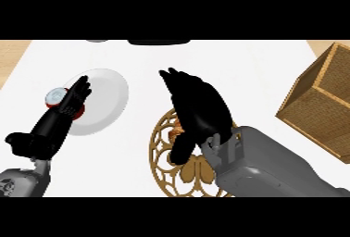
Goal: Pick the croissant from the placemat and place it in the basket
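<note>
Here's the right hand (198, 109) hovering low over the placemat (167, 162), that round gold openwork mat near the table's (259, 65) front edge, fingers stretched out long and flat, nothing pinched between them. The croissant (179, 131) is only a sliver of golden brown peeking out at the hand's left side, sitting on the mat and mostly hidden beneath the palm, so whether skin touches pastry I cannot tell. This looks like the reach-and-grasp step: the fingers have yet to curl round anything. Next it calls for a closing wrap around the croissant, a lift straight up off the mat, then a swing to the right toward the basket (321, 99), the woven box standing well apart at the right edge, part of it cut off by the view. There's open white table between mat and basket, a fair lane for carrying, though the basket's near wall stands tall and the hand must clear its rim. Over on the left, the left hand (65, 111) rests with straight fingers over a white plate (109, 99), beside a small round red-rimmed object (54, 96), well out of the way.
</note>
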Controlling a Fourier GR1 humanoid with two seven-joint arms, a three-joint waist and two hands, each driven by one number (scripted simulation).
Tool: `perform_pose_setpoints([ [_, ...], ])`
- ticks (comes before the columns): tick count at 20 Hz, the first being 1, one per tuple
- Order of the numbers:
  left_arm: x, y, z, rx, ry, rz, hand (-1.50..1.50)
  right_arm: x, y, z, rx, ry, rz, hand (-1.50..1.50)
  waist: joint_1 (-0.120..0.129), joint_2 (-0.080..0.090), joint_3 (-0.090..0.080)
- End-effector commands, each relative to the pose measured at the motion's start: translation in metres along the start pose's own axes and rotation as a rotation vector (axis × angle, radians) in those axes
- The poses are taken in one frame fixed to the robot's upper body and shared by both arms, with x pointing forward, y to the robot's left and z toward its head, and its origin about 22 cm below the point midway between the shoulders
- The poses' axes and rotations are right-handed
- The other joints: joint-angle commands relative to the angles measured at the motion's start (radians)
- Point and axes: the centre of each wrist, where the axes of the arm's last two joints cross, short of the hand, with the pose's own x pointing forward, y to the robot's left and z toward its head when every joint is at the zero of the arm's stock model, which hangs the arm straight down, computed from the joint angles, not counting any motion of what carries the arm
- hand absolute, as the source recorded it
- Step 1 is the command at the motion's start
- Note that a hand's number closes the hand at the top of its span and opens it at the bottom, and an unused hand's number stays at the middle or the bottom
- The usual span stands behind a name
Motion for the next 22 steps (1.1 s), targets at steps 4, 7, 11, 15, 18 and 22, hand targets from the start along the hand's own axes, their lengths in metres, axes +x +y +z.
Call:
perform_pose_setpoints([
  [4, -0.003, -0.007, -0.001, -0.023, 0.003, -0.004, 0.00, -0.004, -0.041, 0.056, 0.057, 0.102, 0.033, -1.50, 0.007, 0.008, 0.002],
  [7, 0.001, 0.006, 0.001, -0.008, -0.023, -0.012, 0.00, -0.018, -0.042, 0.066, 0.024, 0.109, 0.025, -1.50, 0.017, 0.012, 0.002],
  [11, -0.003, 0.000, -0.001, -0.023, -0.012, -0.010, 0.00, -0.035, -0.035, 0.079, 0.022, 0.102, 0.001, -1.50, 0.021, 0.015, 0.002],
  [15, 0.005, -0.003, -0.001, -0.029, -0.012, 0.005, 0.00, -0.031, -0.015, 0.052, -0.008, 0.113, -0.065, -1.50, 0.036, 0.018, 0.002],
  [18, -0.003, -0.018, 0.001, -0.034, -0.012, 0.002, 0.00, -0.047, 0.009, 0.044, -0.020, 0.105, -0.089, -1.50, 0.035, 0.019, 0.003],
  [22, 0.001, -0.007, -0.014, -0.037, -0.028, -0.003, 0.00, -0.057, 0.044, 0.026, -0.062, 0.091, -0.102, -1.50, 0.035, 0.021, 0.003],
])
